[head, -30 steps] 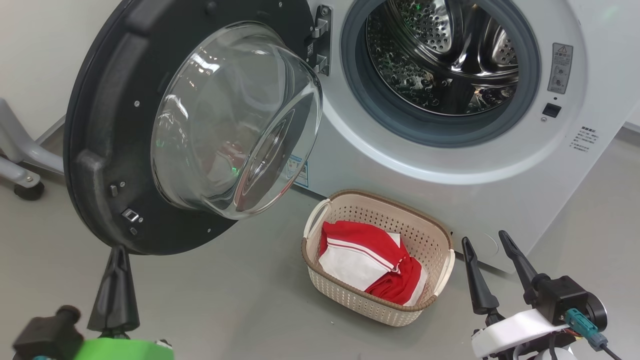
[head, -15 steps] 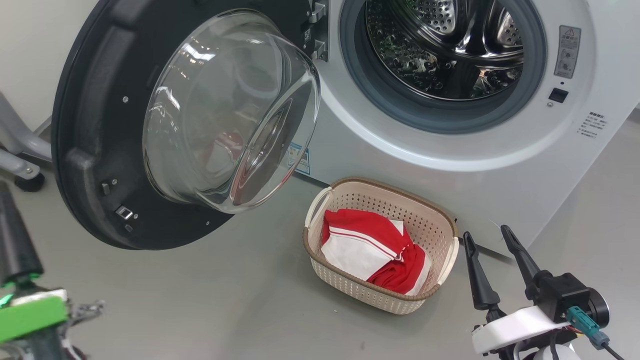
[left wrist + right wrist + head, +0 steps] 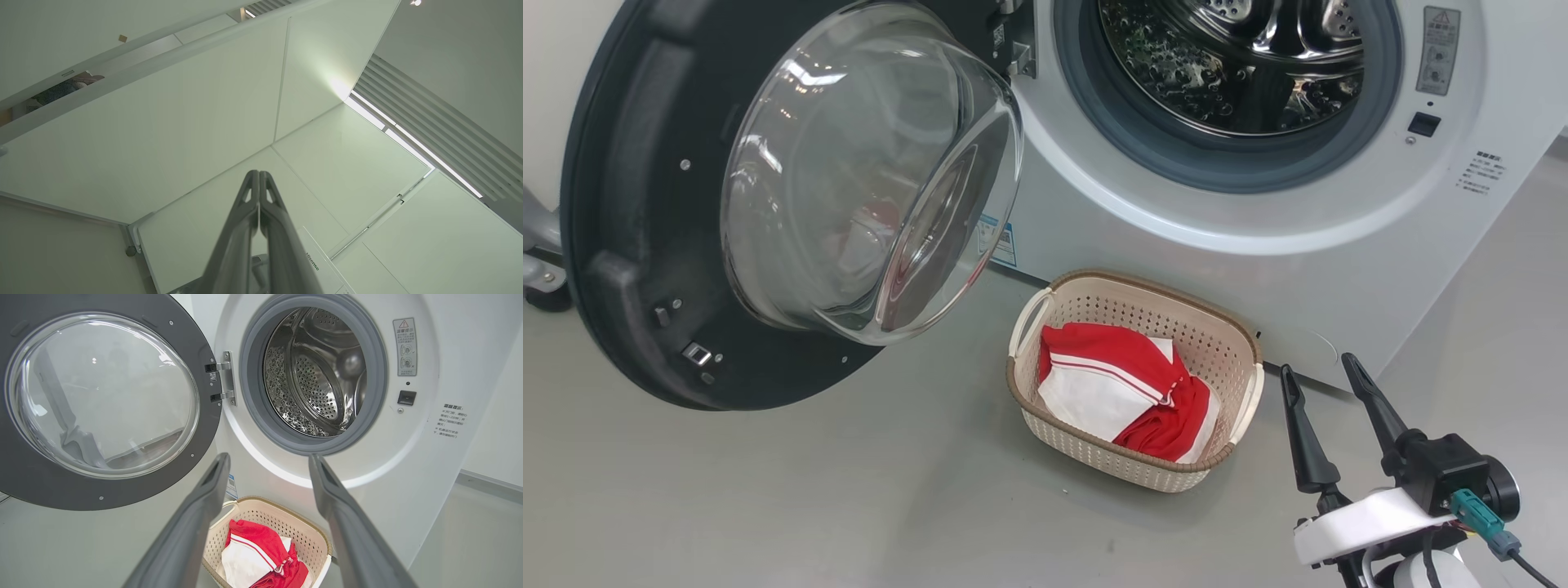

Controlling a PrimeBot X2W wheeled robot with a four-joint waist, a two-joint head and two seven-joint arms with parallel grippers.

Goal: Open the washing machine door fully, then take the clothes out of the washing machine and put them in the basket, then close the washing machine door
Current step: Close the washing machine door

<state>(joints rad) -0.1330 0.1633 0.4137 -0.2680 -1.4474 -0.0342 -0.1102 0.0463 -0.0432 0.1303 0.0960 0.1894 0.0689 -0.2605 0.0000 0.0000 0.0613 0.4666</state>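
While door [image 3: 613,204] stands open, clothes [image 3: 1123,380] in basket [image 3: 1094,451]

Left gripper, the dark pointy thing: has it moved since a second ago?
Yes. The left gripper swung left and away from the washing machine door, whose bottom rim it stood under; shut, it now points up at white panels.

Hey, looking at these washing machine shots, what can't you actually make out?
- Drum floor nearest the opening: in the right wrist view it sits behind the grey seal; in the head view it does too.
- How many clothes lie in the basket: folds cover whatever is beneath.
- Warning label print: too small.
- Left gripper, shut: the left wrist view faces wall and ceiling panels, so its place relative to the washing machine door is unclear.
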